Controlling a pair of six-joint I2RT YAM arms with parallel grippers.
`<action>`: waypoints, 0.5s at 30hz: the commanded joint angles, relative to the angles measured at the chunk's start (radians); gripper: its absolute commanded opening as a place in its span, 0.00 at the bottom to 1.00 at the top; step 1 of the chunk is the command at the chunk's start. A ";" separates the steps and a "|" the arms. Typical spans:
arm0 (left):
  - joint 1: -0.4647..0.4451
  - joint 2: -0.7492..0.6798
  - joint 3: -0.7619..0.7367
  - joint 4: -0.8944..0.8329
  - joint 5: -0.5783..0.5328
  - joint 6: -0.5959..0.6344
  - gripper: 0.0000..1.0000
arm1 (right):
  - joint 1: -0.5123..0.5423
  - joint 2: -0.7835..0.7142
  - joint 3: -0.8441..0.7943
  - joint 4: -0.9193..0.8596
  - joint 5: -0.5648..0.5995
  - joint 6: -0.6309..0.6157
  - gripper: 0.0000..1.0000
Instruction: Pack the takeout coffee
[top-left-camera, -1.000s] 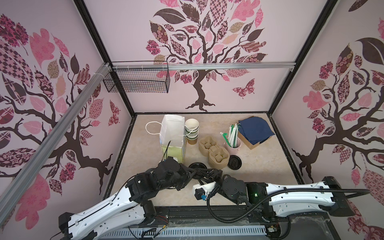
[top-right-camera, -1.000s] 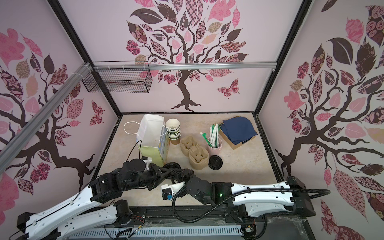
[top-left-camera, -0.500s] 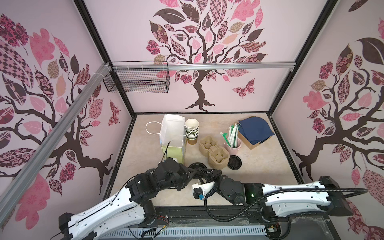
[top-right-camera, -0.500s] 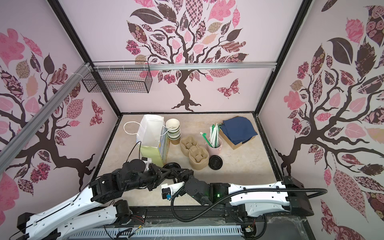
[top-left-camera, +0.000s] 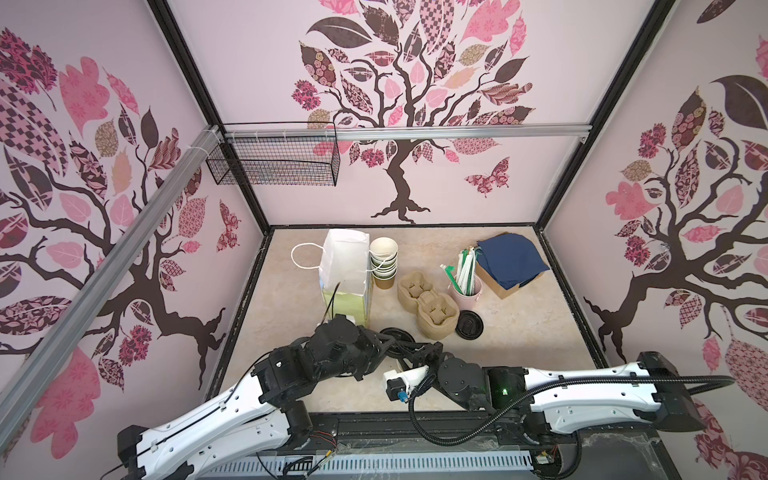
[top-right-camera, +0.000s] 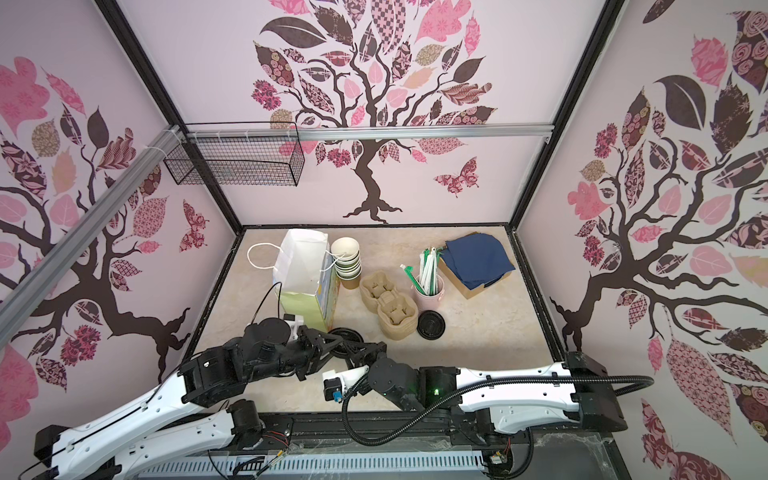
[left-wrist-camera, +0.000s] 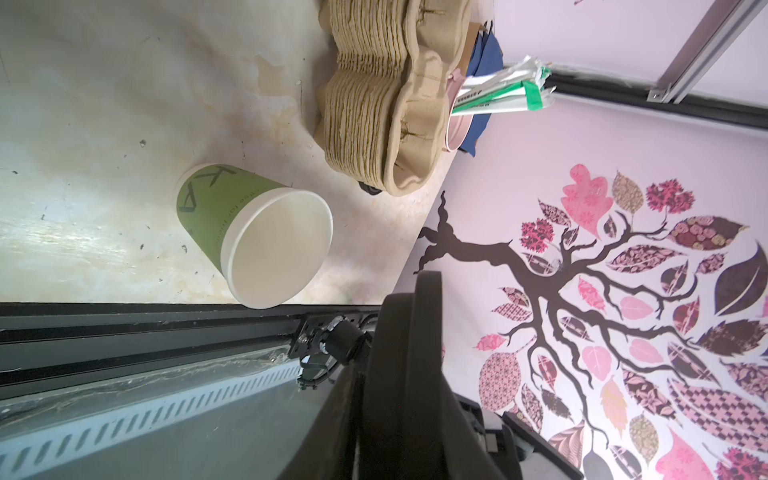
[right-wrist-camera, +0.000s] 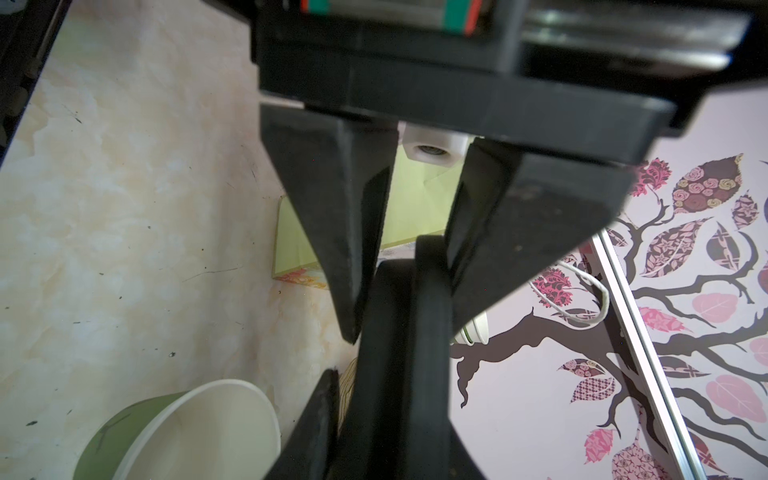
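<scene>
The black sip lid (right-wrist-camera: 409, 316) is held edge-on in mid-air, flanked by the left gripper (right-wrist-camera: 405, 291) and the right gripper (top-left-camera: 409, 353); which jaws are clamped on it cannot be told. The green paper cup (left-wrist-camera: 253, 232) is seen upright and uncapped on the table (left-wrist-camera: 104, 104), near the front edge, just below.

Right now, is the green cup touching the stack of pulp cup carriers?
Apart. The left wrist view shows a strip of bare table between the green cup and the carrier stack; the cup stands alone, lidless.
</scene>
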 joint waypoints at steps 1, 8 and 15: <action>0.002 -0.008 -0.006 0.012 -0.023 0.004 0.40 | 0.001 -0.033 0.028 0.014 -0.007 0.065 0.16; 0.002 -0.008 0.180 -0.162 -0.153 0.186 0.70 | 0.001 -0.131 0.038 -0.144 -0.079 0.388 0.11; 0.002 0.006 0.424 -0.423 -0.451 0.548 0.72 | -0.022 -0.241 0.077 -0.298 -0.271 1.059 0.12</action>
